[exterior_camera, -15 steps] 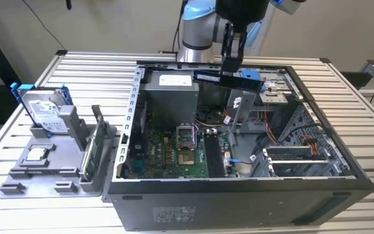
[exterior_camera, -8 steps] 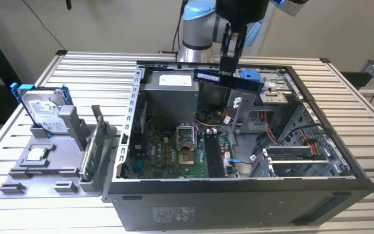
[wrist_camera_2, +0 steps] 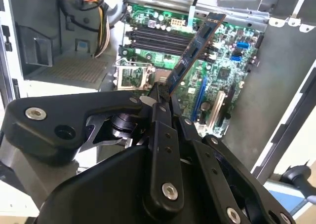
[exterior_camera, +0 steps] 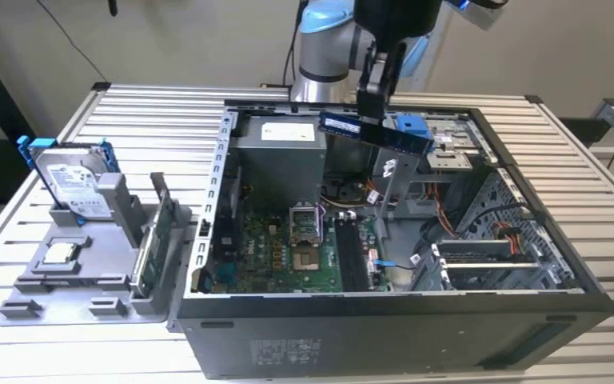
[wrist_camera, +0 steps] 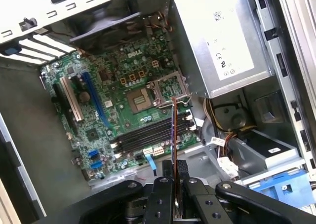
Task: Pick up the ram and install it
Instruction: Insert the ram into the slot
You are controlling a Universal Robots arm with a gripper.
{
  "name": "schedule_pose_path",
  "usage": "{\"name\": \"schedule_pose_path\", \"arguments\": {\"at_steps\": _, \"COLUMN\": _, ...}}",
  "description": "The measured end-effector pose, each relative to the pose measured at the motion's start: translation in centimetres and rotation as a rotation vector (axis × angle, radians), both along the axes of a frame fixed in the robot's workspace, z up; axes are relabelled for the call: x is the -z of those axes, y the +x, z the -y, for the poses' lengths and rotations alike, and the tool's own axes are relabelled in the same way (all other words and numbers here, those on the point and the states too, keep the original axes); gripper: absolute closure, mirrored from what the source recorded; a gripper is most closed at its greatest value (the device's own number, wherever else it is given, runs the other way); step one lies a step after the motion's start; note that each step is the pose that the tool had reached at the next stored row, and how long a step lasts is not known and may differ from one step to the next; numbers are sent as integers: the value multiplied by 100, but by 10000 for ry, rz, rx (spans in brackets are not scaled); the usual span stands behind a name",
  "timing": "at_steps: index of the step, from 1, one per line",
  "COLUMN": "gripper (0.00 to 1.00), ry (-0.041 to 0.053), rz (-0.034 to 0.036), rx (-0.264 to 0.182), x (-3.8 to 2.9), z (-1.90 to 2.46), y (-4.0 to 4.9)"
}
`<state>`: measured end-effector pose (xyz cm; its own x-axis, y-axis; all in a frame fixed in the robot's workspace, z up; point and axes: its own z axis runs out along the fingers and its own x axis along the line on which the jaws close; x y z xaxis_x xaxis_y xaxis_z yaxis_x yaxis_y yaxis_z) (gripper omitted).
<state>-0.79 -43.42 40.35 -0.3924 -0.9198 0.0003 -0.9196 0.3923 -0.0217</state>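
Tool [exterior_camera: 372, 102] clenched on the middle of the ram [exterior_camera: 377, 133]; stick held in the air over the open computer case [exterior_camera: 392, 336] on the desk [exterior_camera: 147, 104]. In the first wrist view the ram is edge-on above the green motherboard [wrist_camera: 106, 120], across its dark memory slots [wrist_camera: 148, 132].

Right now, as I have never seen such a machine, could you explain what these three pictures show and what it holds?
It is a robot arm with a gripper. The exterior view looks at the whole table from outside; both wrist views look down from cameras on the arm. On the table stand an open computer case and a grey holder with a hard drive. The gripper is shut on the ram, a thin memory stick, above the case's green motherboard.
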Motion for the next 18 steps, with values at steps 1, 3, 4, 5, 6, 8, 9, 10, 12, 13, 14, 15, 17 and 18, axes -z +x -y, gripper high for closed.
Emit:
{"name": "schedule_pose_path", "arguments": {"at_steps": 1, "gripper": 86, "ry": 0, "rz": 0, "rx": 111, "x": 0, "z": 0, "y": 0}}
{"name": "schedule_pose_path", "arguments": {"at_steps": 3, "gripper": 86, "ry": 0, "rz": 0, "rx": 331, "x": 0, "z": 0, "y": 0}}
{"name": "schedule_pose_path", "arguments": {"at_steps": 4, "gripper": 86, "ry": 0, "rz": 0, "rx": 451, "x": 0, "z": 0, "y": 0}}
{"name": "schedule_pose_path", "arguments": {"at_steps": 5, "gripper": 86, "ry": 1, "rz": 0, "rx": 560, "x": 0, "z": 0, "y": 0}}
{"name": "schedule_pose_path", "arguments": {"at_steps": 6, "gripper": 86, "ry": 1, "rz": 0, "rx": 669, "x": 0, "z": 0, "y": 0}}
{"name": "schedule_pose_path", "arguments": {"at_steps": 8, "gripper": 86, "ry": 1, "rz": 0, "rx": 883, "x": 0, "z": 0, "y": 0}}
{"name": "schedule_pose_path", "arguments": {"at_steps": 9, "gripper": 86, "ry": 0, "rz": 0, "rx": 990, "x": 0, "z": 0, "y": 0}}
{"name": "schedule_pose_path", "arguments": {"at_steps": 10, "gripper": 86, "ry": 1, "rz": 0, "rx": 1102, "x": 1, "z": 0, "y": 0}}
{"name": "schedule_pose_path", "arguments": {"at_steps": 12, "gripper": 86, "ry": 1, "rz": 0, "rx": 1322, "x": 1, "z": 0, "y": 0}}
{"name": "schedule_pose_path", "arguments": {"at_steps": 13, "gripper": 86, "ry": 1, "rz": 0, "rx": 1432, "x": 1, "z": 0, "y": 0}}
{"name": "schedule_pose_path", "arguments": {"at_steps": 14, "gripper": 86, "ry": 0, "rz": 0, "rx": 1540, "x": 1, "z": 0, "y": 0}}
{"name": "schedule_pose_path", "arguments": {"at_steps": 15, "gripper": 86, "ry": 1, "rz": 0, "rx": 1647, "x": 2, "z": 0, "y": 0}}
{"name": "schedule_pose_path", "arguments": {"at_steps": 17, "gripper": 86, "ry": 0, "rz": 0, "rx": 1843, "x": 2, "z": 0, "y": 0}}
{"name": "schedule_pose_path", "arguments": {"at_steps": 18, "gripper": 86, "ry": 0, "rz": 0, "rx": 1919, "x": 2, "z": 2, "y": 0}}
